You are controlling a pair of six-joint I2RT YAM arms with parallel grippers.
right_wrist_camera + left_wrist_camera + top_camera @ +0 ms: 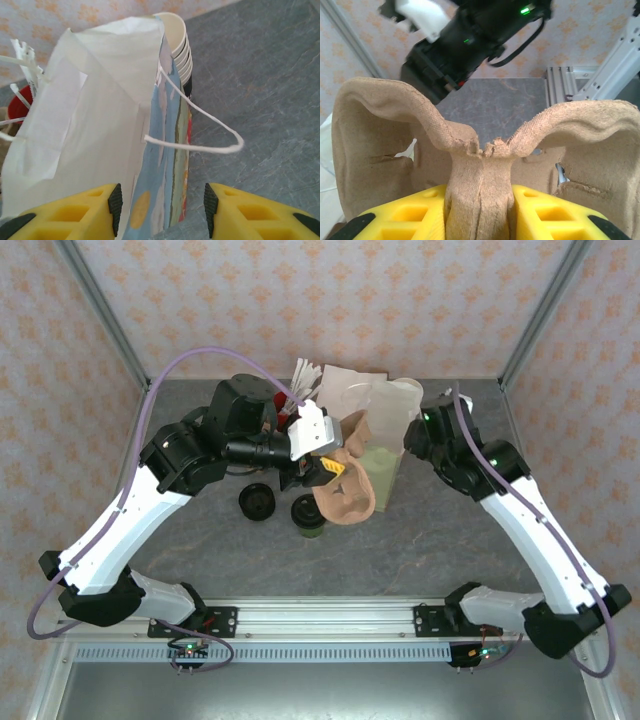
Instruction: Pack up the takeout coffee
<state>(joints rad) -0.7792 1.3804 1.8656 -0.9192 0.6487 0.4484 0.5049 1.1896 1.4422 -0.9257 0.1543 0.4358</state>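
The takeout coffee (308, 513), a dark cup with a black lid, stands on the table in the top view, just left of and below the brown pulp cup carrier (347, 490). My left gripper (480, 210) is shut on the carrier's centre post and holds it tilted above the table beside the bag. The white paper bag (385, 425) stands upright behind it. My right gripper (161, 205) is open, its yellow fingers either side of the bag's patterned side wall (165, 165) without pinching it.
A loose stack of black lids (257, 501) lies left of the coffee. Lidless cream-rimmed cups (179, 45) stand stacked behind the bag. A red holder with white sticks (20, 97) is at the bag's left. The bag's string handle (210, 147) droops outward.
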